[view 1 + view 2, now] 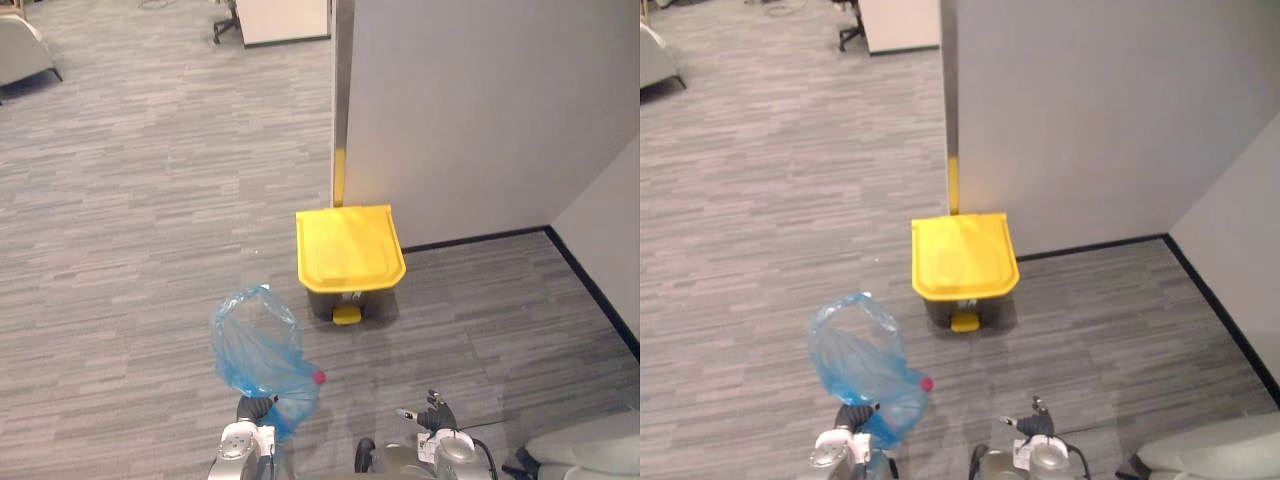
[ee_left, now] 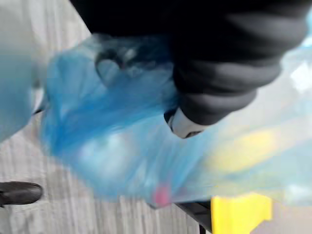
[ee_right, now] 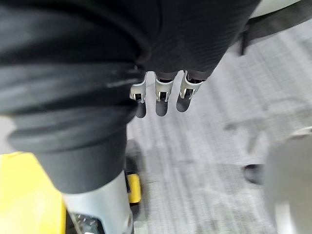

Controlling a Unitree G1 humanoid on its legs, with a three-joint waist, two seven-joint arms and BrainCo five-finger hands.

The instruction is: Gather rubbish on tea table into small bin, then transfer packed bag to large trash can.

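**Blue bag held up near the closed yellow bin**

A grey striped carpet (image 1: 130,200) is laid across the whole room. At the far left a pale armchair (image 1: 20,45) is partly seen.

Nearer, left of centre, a blue bag (image 1: 255,345) of thin see-through plastic is held off the floor, its loose top rising above the left hand (image 1: 256,408). The plastic is bunched at that hand, and in the left wrist view the fingers (image 2: 183,124) are seen curled into it and gripping it. A small pink item (image 1: 319,377) is seen through the bag's lower right side.

At the far middle a white cabinet (image 1: 285,20) is set on the carpet.

Right of the bag, with a stretch of carpet between them, the large bin (image 1: 350,250) is placed, its yellow lid shut and its yellow pedal (image 1: 347,315) turned toward the robot. It is set against the end of a pale partition wall (image 1: 470,110), just in front of a metal post (image 1: 343,90).

Further right, the right hand (image 3: 165,95) is held low over the carpet, its fingers straight and relaxed, with nothing in them. A dark skirting strip (image 1: 480,240) is run along the wall's foot and around the corner at the right.
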